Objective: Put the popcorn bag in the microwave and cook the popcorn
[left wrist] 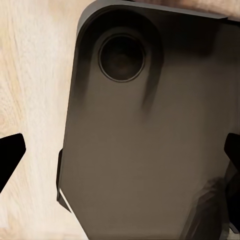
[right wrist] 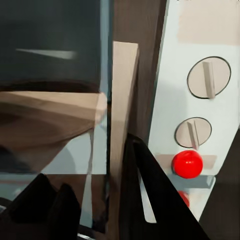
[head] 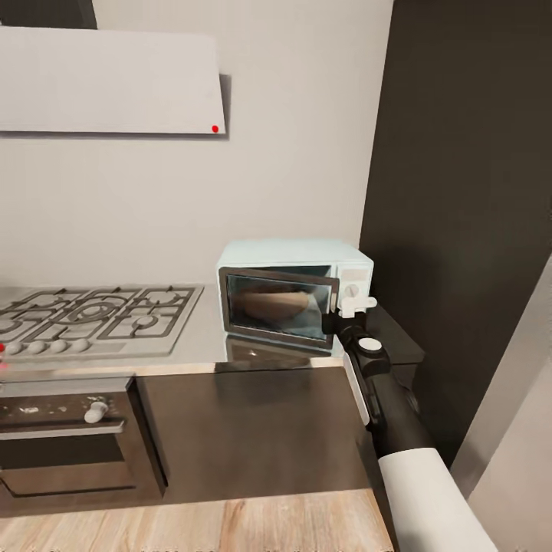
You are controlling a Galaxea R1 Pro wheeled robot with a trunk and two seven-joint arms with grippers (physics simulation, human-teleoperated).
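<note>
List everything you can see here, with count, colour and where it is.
microwave: one, pale mint-blue, on the countertop, door slightly ajar
knobs: two, white, on microwave's panel
round light: one, red, below the knobs
countertop: one, glossy grey, over dark cabinets
gas hob: one, steel, beside the microwave
oven: one, dark, under the hob
range hood: one, white, above hob
floor: pale wood
right claw: black, at microwave's panel

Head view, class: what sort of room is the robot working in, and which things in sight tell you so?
A kitchen, most likely: a pale blue microwave stands on a glossy countertop beside a steel gas hob, with a built-in oven below.
</note>
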